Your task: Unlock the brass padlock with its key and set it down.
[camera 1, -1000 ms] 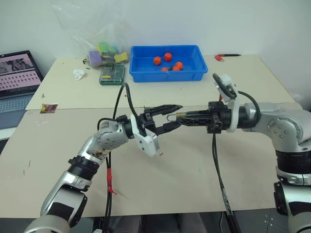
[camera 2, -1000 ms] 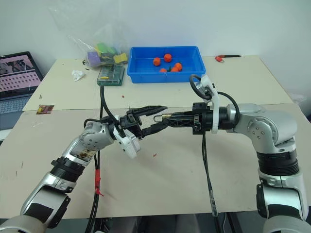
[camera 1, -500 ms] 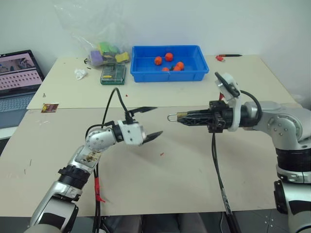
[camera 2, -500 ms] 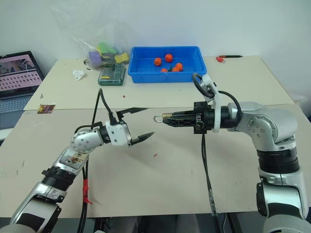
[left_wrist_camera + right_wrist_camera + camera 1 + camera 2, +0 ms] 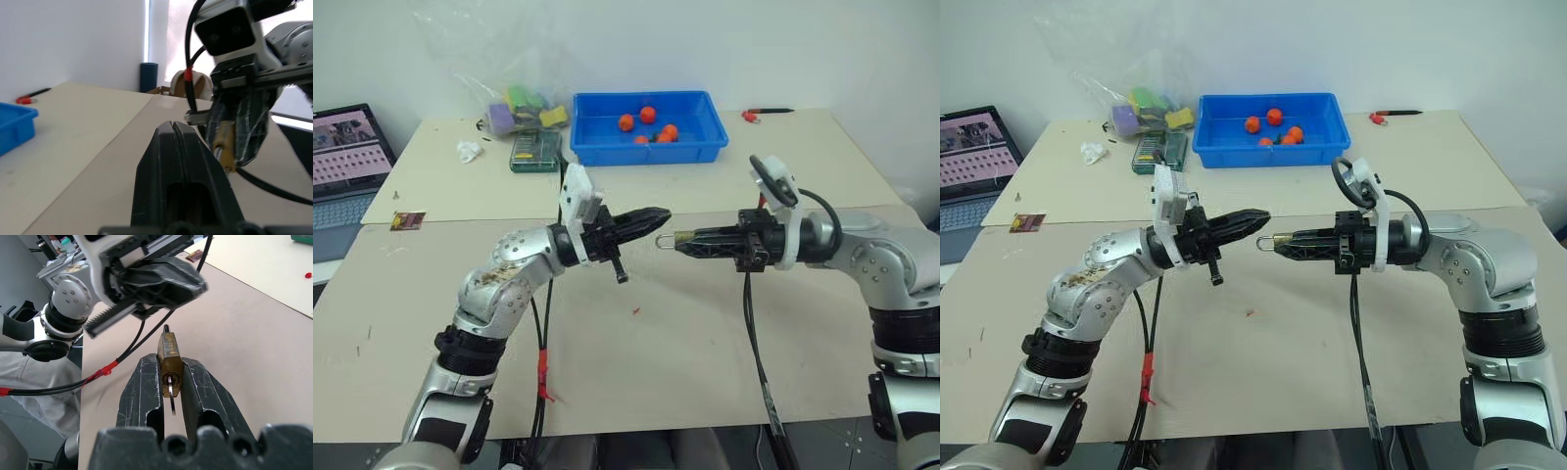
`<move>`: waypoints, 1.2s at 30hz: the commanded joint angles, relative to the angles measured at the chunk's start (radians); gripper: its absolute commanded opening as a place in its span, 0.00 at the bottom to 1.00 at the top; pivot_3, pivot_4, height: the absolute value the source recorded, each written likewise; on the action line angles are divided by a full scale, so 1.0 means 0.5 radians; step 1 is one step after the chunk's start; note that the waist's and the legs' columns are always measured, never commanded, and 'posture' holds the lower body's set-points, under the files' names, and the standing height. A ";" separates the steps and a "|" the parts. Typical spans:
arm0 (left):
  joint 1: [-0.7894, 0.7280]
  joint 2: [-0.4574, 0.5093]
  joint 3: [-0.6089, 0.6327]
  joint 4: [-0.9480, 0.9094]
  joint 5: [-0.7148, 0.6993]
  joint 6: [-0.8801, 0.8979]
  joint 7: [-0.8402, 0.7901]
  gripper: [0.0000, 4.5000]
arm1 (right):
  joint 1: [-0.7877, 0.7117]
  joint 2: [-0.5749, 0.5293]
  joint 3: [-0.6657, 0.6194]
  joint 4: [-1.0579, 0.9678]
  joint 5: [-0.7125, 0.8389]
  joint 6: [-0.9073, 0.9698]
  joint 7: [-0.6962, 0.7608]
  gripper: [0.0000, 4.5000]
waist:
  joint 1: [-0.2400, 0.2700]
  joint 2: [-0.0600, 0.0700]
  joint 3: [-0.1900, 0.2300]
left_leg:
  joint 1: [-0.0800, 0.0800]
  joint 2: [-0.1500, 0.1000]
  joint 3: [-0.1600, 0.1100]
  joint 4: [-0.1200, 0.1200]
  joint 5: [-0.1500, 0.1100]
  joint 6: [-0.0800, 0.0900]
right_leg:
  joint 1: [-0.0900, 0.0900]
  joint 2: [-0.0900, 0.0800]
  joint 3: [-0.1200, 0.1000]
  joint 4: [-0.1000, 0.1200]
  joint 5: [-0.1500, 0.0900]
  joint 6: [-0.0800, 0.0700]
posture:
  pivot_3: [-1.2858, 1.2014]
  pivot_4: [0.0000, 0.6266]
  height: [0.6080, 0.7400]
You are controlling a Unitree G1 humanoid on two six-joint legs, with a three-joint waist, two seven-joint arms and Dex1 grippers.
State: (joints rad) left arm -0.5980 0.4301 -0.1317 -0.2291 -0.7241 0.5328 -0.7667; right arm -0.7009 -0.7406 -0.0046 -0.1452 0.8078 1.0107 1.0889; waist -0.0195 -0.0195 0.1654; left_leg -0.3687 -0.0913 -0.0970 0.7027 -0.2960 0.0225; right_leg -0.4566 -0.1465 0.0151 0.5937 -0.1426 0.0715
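Note:
My right gripper [image 5: 682,238] points left above the table and is shut on the brass padlock [image 5: 168,352], which sits clamped between its two fingers. The thin silver shackle [image 5: 663,240] sticks out past the fingertips toward my left arm. A silver key [image 5: 170,390] sits in the keyhole at the padlock's rear end, between the fingers. My left gripper [image 5: 658,216] is shut with nothing in it and points right. Its tip hangs just left of and slightly above the shackle, apart from it. In the left wrist view the padlock [image 5: 221,147] shows just beyond the shut fingers [image 5: 175,134].
A blue bin [image 5: 644,155] with orange-red balls stands at the back of the table. Left of it lie a green box [image 5: 536,150], a plastic bag of coloured blocks [image 5: 514,103] and crumpled paper [image 5: 468,151]. A laptop [image 5: 347,166] is at the far left, a red pen [image 5: 759,115] at the back right.
My left gripper went from wide open to shut, rolled over, drew back left, then returned so its tip is close to the shackle. The right arm kept still with the padlock.

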 commanded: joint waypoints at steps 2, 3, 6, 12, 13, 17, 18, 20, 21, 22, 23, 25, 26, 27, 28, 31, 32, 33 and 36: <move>-0.015 0.049 0.051 -0.134 -0.062 0.142 -0.035 0.01 | -0.036 -0.007 -0.048 -0.032 0.015 -0.047 0.020 0.03 | 0.006 0.000 0.000 | 0.000 -0.001 0.000 0.000 0.000 0.000 | 0.000 0.000 0.000 0.000 0.000 0.000 | 0.52 0.24 1.00; -0.010 0.046 0.058 -0.137 -0.066 0.157 -0.032 0.01 | -0.041 -0.009 -0.052 -0.034 0.018 -0.043 0.019 0.03 | 0.009 0.000 0.000 | 0.000 -0.001 0.000 0.000 0.001 -0.001 | 0.000 0.000 0.000 0.000 0.000 0.000 | 0.52 0.24 1.00; -0.004 0.036 0.075 -0.121 -0.050 0.170 -0.024 0.01 | -0.051 -0.011 -0.062 -0.042 0.033 -0.028 0.014 0.03 | 0.012 0.000 0.000 | -0.001 0.000 0.000 0.000 0.005 -0.009 | 0.000 0.000 0.000 0.000 0.000 0.000 | 0.52 0.24 1.00; -0.005 0.047 0.061 -0.099 0.005 0.158 -0.072 0.01 | -0.064 -0.019 -0.082 -0.047 0.048 -0.014 0.012 0.03 | 0.012 0.000 0.000 | -0.001 0.000 0.000 0.000 0.005 -0.009 | 0.000 0.000 0.000 -0.001 0.000 0.000 | 0.52 0.24 1.00; -0.002 0.043 0.057 -0.099 0.016 0.156 -0.077 0.01 | -0.068 -0.020 -0.084 -0.049 0.052 -0.008 0.012 0.03 | 0.012 0.000 0.000 | -0.001 0.000 0.000 0.000 0.005 -0.008 | 0.000 0.000 0.000 -0.001 0.000 0.000 | 0.52 0.24 1.00; 0.011 0.032 0.036 -0.098 0.073 0.132 -0.096 0.01 | -0.076 -0.018 -0.088 -0.071 0.065 0.007 0.000 0.03 | 0.012 0.000 0.000 | -0.001 0.000 0.000 0.000 0.005 -0.009 | 0.000 0.000 0.000 -0.001 0.000 0.000 | 0.52 0.24 1.00; 0.014 0.028 0.032 -0.095 0.083 0.129 -0.098 0.01 | -0.081 -0.013 -0.092 -0.077 0.076 0.016 -0.005 0.03 | 0.012 0.000 0.000 | -0.001 0.000 0.000 0.000 0.005 -0.009 | 0.000 0.000 0.000 -0.001 0.000 0.000 | 0.52 0.24 1.00; 0.021 0.020 0.024 -0.093 0.107 0.120 -0.103 0.01 | -0.095 -0.009 -0.105 -0.098 0.107 0.044 -0.017 0.03 | 0.012 0.000 0.000 | -0.001 0.000 0.000 0.000 0.005 -0.009 | 0.000 0.000 0.001 -0.001 0.000 0.000 | 0.52 0.24 1.00; 0.023 0.018 0.019 -0.092 0.120 0.115 -0.107 0.01 | -0.105 -0.007 -0.115 -0.104 0.128 0.062 -0.022 0.03 | 0.012 0.000 0.000 | -0.001 0.000 0.000 0.000 0.005 -0.009 | 0.000 0.000 0.001 -0.001 0.000 0.000 | 0.52 0.24 1.00; 0.027 0.016 0.016 -0.095 0.132 0.113 -0.113 0.01 | -0.114 -0.009 -0.124 -0.111 0.148 0.077 -0.029 0.03 | 0.012 0.000 0.000 | -0.001 0.000 0.000 0.000 0.005 -0.009 | 0.000 0.000 0.001 -0.001 0.000 0.000 | 0.52 0.24 1.00; 0.029 0.014 0.014 -0.095 0.143 0.110 -0.118 0.01 | -0.123 -0.011 -0.130 -0.112 0.160 0.086 -0.036 0.03 | 0.012 0.000 0.000 | -0.001 0.000 0.000 0.000 0.005 -0.008 | 0.000 0.000 0.001 -0.001 0.000 0.000 | 0.52 0.24 1.00; 0.027 0.005 0.012 -0.086 0.162 0.104 -0.121 0.01 | -0.141 -0.013 -0.136 -0.111 0.177 0.099 -0.045 0.03 | 0.015 0.000 0.000 | -0.001 0.001 0.000 0.000 0.005 -0.008 | 0.000 0.000 0.001 -0.001 0.000 0.000 | 0.52 0.24 1.00; 0.026 0.000 0.012 -0.081 0.171 0.103 -0.123 0.01 | -0.146 -0.013 -0.138 -0.111 0.184 0.103 -0.050 0.03 | 0.016 0.000 0.000 | -0.001 0.001 0.000 0.000 0.004 -0.006 | 0.000 0.000 0.000 -0.001 0.000 0.000 | 0.52 0.24 1.00; 0.028 -0.003 0.014 -0.084 0.175 0.105 -0.125 0.01 | -0.151 -0.012 -0.142 -0.114 0.193 0.107 -0.055 0.03 | 0.016 0.000 0.000 | -0.001 0.001 0.000 0.000 0.002 -0.004 | 0.000 0.000 0.001 -0.001 0.000 0.000 | 0.52 0.24 1.00; 0.028 -0.008 0.014 -0.084 0.182 0.106 -0.126 0.01 | -0.161 -0.010 -0.145 -0.113 0.200 0.111 -0.063 0.03 | 0.016 0.000 0.000 | -0.001 0.000 0.000 0.000 0.000 0.000 | 0.000 0.000 0.001 -0.001 0.000 0.000 | 0.52 0.24 1.00; 0.032 -0.024 0.022 -0.091 0.195 0.114 -0.127 0.01 | -0.170 -0.011 -0.147 -0.113 0.210 0.109 -0.070 0.03 | 0.014 0.000 0.000 | -0.001 0.001 0.000 0.000 0.000 -0.001 | 0.000 0.000 0.001 -0.001 0.000 0.000 | 0.52 0.24 1.00; 0.034 -0.026 0.024 -0.094 0.198 0.117 -0.128 0.01 | -0.168 -0.015 -0.145 -0.109 0.205 0.103 -0.066 0.03 | 0.014 0.000 0.000 | -0.001 0.000 0.000 0.000 0.000 -0.001 | 0.000 0.000 0.001 -0.001 0.000 0.000 | 0.52 0.24 1.00; 0.035 -0.026 0.026 -0.095 0.201 0.120 -0.129 0.01 | -0.162 -0.021 -0.138 -0.103 0.193 0.094 -0.059 0.03 | 0.014 0.000 0.000 | -0.001 0.000 0.000 0.000 0.000 -0.001 | 0.000 0.000 0.001 -0.001 0.000 0.000 | 0.52 0.24 1.00; 0.049 -0.001 0.024 -0.090 0.230 0.120 -0.132 0.01 | -0.128 -0.059 -0.113 -0.063 0.129 0.043 -0.013 0.03 | 0.015 0.000 0.000 | -0.001 0.000 0.000 0.000 0.000 -0.001 | 0.000 0.000 0.001 -0.001 0.000 0.000 | 0.52 0.24 1.00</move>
State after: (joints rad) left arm -0.5767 0.4216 -0.1314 -0.2564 -0.6202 0.6111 -0.8265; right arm -0.7628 -0.7450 -0.0459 -0.1718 0.8817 1.0619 1.0661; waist -0.0120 -0.0196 0.1654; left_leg -0.3692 -0.0911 -0.0969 0.7025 -0.2959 0.0224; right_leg -0.4565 -0.1467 0.0154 0.5932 -0.1425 0.0713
